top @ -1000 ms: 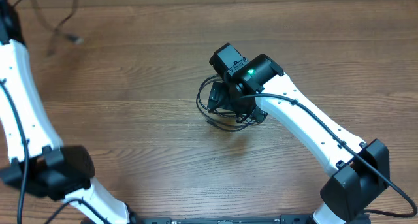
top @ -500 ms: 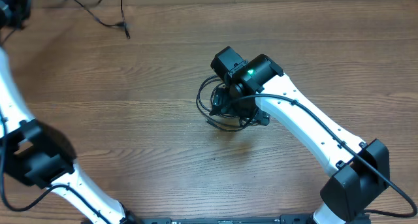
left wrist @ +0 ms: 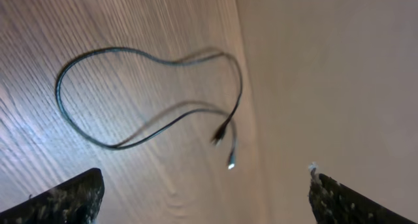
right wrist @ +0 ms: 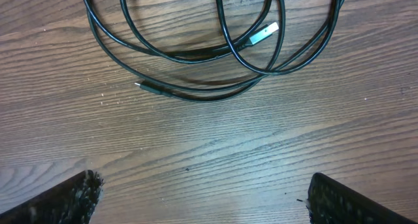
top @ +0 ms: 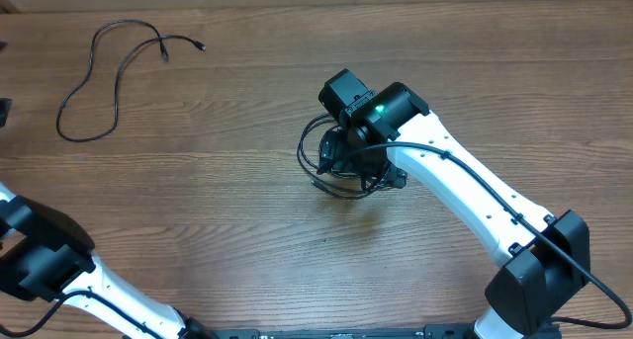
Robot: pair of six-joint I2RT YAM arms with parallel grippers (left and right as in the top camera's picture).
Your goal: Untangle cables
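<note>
One thin black cable (top: 124, 23) lies as a loose loop at the table's far left, free of the others. In the left wrist view this cable (left wrist: 117, 49) lies flat with both plug ends close together. My left gripper (left wrist: 206, 198) hovers above it, open and holding nothing. The other cables (top: 305, 149) stay tangled at the table's middle, partly hidden under my right arm. In the right wrist view their loops (right wrist: 196, 56) overlap, with a silver-tipped plug (right wrist: 264, 33) among them. My right gripper (right wrist: 206, 198) stands open just short of them, nothing between its fingers.
The wooden table's far edge (left wrist: 243, 87) runs right beside the loose cable's plugs. My left arm's elbow (top: 45, 260) sits at the near left corner, and the right arm's base (top: 539, 280) at the near right.
My left gripper has opened and let go of the cable, which has dropped into a loop at the far left. The left arm moved lower and toward the near side. The right arm stayed still.
</note>
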